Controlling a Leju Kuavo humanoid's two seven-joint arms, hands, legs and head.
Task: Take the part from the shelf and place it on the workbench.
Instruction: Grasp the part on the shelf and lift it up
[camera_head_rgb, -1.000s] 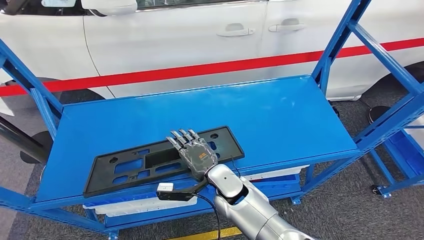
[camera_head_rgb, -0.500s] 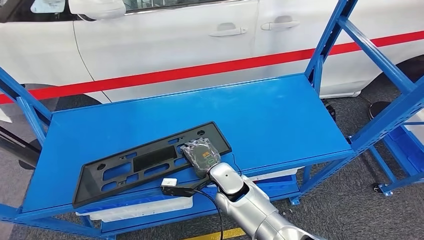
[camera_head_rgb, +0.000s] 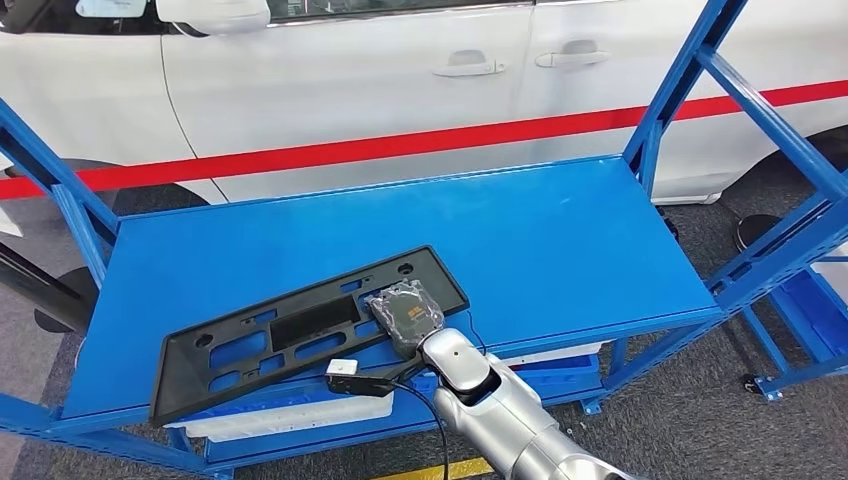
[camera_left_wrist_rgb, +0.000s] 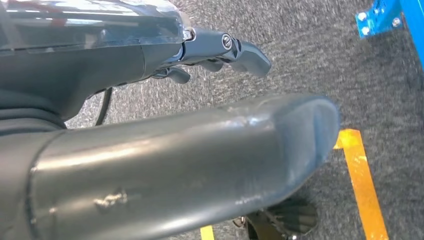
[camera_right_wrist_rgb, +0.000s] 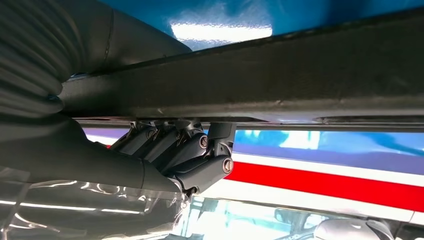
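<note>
- grips the black part (camera_head_rgb: 305, 330) at its right end: right hand (camera_head_rgb: 405, 315) curled over the near long edge, fingers (camera_right_wrist_rgb: 187, 150) folded against the rim in the right wrist view.
- lies slantwise on the blue shelf (camera_head_rgb: 560, 230), left end at the shelf's front edge, right end further in; mostly flat, cannot tell whether the gripped end is off the surface.
- judged step: securing the hold and starting the lift; workbench placement not yet begun.
- best done by lifting straight up off the shelf before pulling back, keeping the long plate level, since a one-end hold on so long a piece invites sag and twist.
- worth watching: the far left end dragging on the shelf lip, and the blue upright posts (camera_head_rgb: 670, 95) right of the part when swinging it out.
- hangs low, away from the shelf: left hand (camera_left_wrist_rgb: 220, 47), fingers loosely curled with nothing in them, above grey carpet (camera_left_wrist_rgb: 310, 55) and a yellow floor stripe (camera_left_wrist_rgb: 362, 185).
- smooth, glossy shelf surface, likely slippery under the part.
- behind the shelf, a white car (camera_head_rgb: 400, 80) with a red stripe; below the shelf, a white tray (camera_head_rgb: 290, 420).
</note>
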